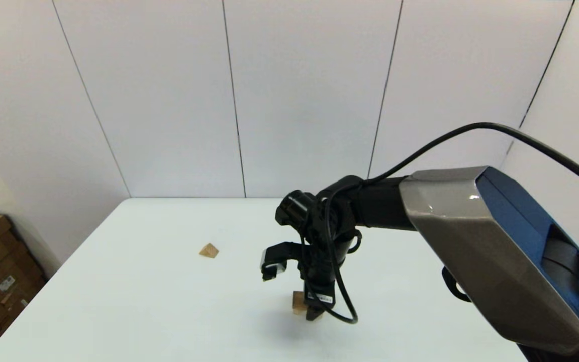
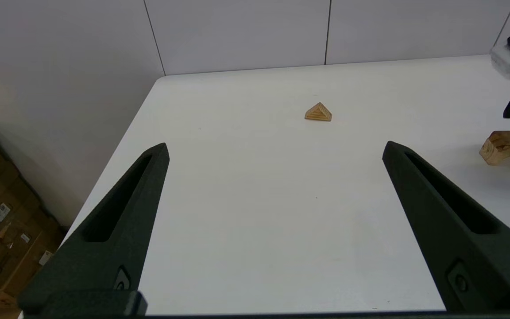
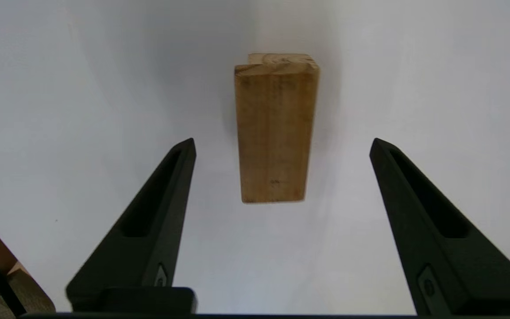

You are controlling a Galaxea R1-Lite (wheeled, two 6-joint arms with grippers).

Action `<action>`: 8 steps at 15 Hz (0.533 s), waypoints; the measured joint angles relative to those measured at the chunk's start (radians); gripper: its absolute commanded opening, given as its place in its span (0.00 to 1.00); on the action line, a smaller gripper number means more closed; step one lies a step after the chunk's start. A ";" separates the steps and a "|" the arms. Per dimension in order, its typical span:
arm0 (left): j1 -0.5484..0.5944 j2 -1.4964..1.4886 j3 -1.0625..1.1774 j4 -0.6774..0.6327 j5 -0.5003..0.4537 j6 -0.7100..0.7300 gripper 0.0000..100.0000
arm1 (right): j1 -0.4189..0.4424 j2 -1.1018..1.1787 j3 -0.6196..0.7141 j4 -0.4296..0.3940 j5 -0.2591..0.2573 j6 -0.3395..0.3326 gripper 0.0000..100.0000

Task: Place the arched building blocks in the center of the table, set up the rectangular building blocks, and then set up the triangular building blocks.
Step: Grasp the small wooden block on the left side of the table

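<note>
Right arm poised over the arch block, jaws spread wide and empty.

Nearest the robot, the right gripper points straight down over the middle of the white surface, hiding all but one corner of the arch block in the head view. The right wrist view looks down on the block's flat top, lying between the two fingers with clear gaps on both sides, touching neither. The arch cut-out shows only in the left wrist view, at the edge of the picture. The left gripper is out of the head view; its own camera shows its jaws wide apart over bare surface, holding nothing. Farther back and to the left, the triangle block sits alone, peak up, well apart from the arch block.
</note>
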 measured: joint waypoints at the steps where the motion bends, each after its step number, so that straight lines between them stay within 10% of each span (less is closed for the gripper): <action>1: 0.000 0.000 0.000 0.000 0.000 0.000 1.00 | -0.007 -0.018 0.000 0.001 0.000 0.003 1.00; 8: -0.001 0.000 0.000 0.000 0.000 0.000 1.00 | -0.071 -0.283 0.024 0.057 0.001 0.155 1.00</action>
